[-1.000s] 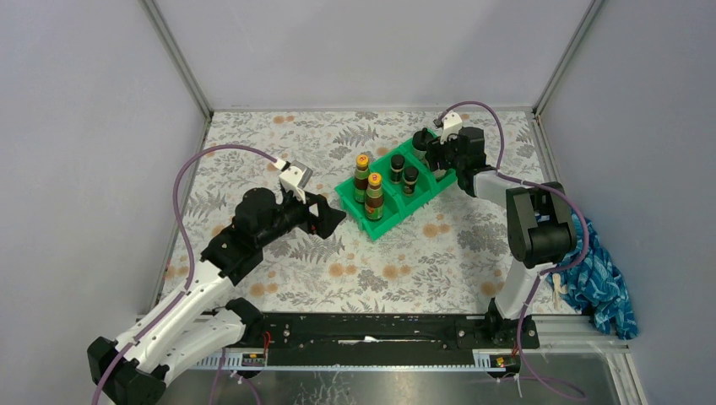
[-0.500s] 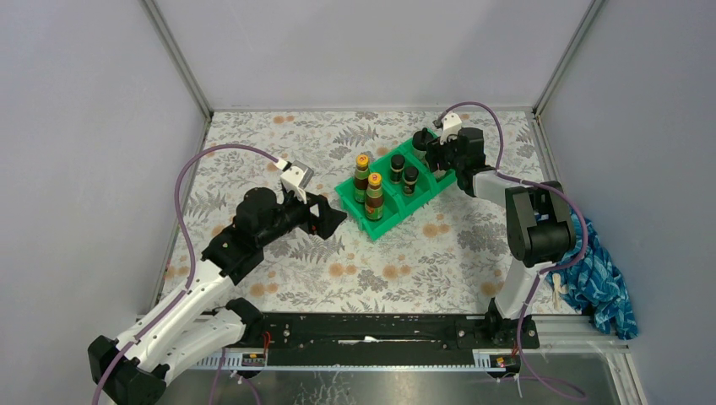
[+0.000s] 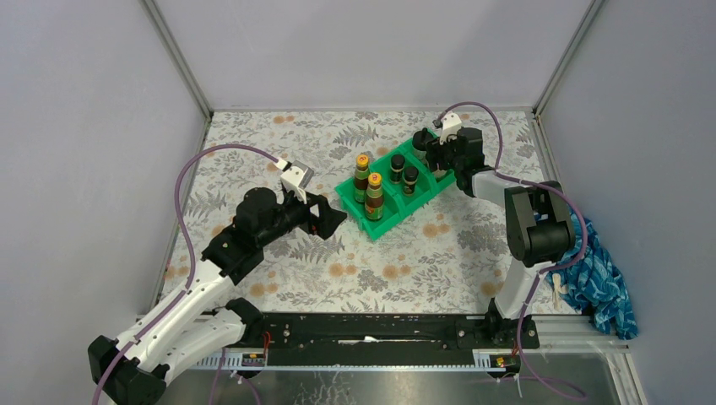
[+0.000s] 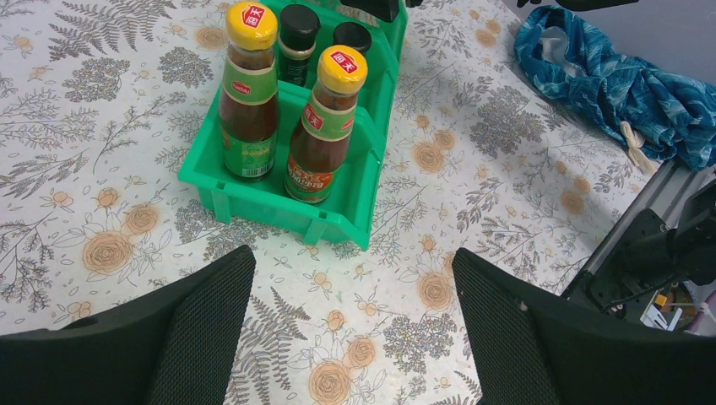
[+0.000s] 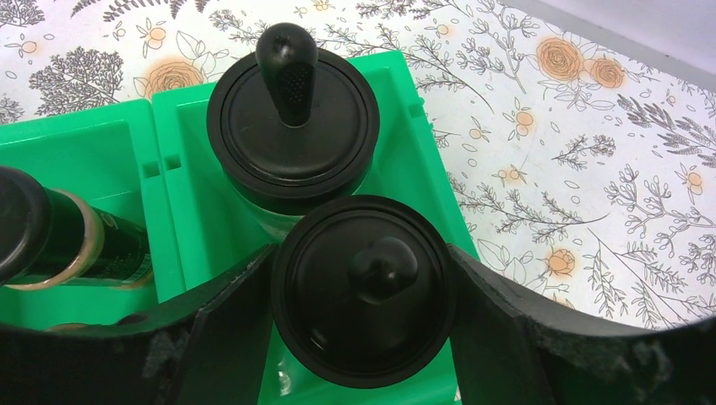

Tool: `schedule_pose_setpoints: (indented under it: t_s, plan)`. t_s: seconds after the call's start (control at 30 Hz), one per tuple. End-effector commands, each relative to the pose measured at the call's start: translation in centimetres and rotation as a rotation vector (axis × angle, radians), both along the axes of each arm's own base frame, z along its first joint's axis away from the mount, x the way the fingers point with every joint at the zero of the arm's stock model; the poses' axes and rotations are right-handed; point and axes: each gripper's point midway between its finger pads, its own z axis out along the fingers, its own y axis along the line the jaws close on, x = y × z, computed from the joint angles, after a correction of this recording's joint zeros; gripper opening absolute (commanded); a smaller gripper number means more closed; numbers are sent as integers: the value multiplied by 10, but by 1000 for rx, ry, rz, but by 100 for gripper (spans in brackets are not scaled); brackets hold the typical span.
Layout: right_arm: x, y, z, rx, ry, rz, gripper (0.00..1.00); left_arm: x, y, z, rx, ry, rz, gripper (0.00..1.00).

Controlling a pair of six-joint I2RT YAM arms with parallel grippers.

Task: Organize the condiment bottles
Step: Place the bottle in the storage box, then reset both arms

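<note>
**Sixth jar held in the end compartment: handling notes**

Top external view. The green plastic divided bin [image 3: 415,205] sits right of centre on the floral-patterned tabletop [image 3: 279,152]. Two tall brown bottles with yellow caps [image 3: 374,198] stand in its left-end compartment. Two short dark black-capped jars [image 3: 397,167] stand in the middle one. The right jaws are down in the far end compartment and hide most of what is in it. The left jaws hover just beside the bin's left end. A crumpled blue patterned cloth [image 3: 601,278] lies beyond the right edge.

Left wrist view. The left jaws are spread wide and hold nothing. The tall bottles stand upright, close together. They look rigid, narrow-based and top-heavy. A hold across the labelled body seems safer than one on the cap.

Right wrist view. Two wide clear jars with black knobbed lids share the end compartment. In this view the lid of the near wide jar [image 5: 363,287] overlaps that of the far wide jar [image 5: 293,126]. The right jaws are closed on the near wide jar, one at each side of its lid rim. The rim looks smooth and round, so probably slippery. A lid hold also risks the lid working loose, so a grip lower on the body would be firmer. Whether the jars are glass or plastic cannot be told.
</note>
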Motion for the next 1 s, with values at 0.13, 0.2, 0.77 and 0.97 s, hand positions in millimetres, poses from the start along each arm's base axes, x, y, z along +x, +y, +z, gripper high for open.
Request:
schedule_pose_setpoints:
  t_s: [0.13,0.2,0.77,0.97]
  plan:
    - [21,6,32,12,-104,-11,84,-2,-6,9,-34,-25,-25,91]
    - [21,5,33,12,-104,-13,86,-2,-6,9,-34,-25,-24,91]
    - [11,5,73,36,-146,-47,100,-3,-2,29,-80,-55,4,91]
    - [-2,4,110,71,-161,-101,100,3,6,71,-128,-130,63,91]
